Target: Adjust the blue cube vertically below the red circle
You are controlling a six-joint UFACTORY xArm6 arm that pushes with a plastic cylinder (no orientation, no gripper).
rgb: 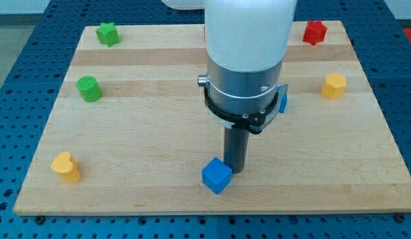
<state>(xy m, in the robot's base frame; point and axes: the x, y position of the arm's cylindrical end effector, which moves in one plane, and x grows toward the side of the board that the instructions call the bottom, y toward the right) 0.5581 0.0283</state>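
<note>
Camera view | my tip (236, 171) touches the blue cube (216, 176) on its right | cube sits near the table (139, 166) bottom edge, middle | no gripper here, just a rod

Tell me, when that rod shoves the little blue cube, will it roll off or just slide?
Probably slide: the blue cube rests on a flat face on the smooth wooden board, so rolling seems unlikely. It looks like a small, rigid, light plastic piece. My tip touches it near one corner on the view's right, so an off-centre push may well make it turn as it goes.
</note>
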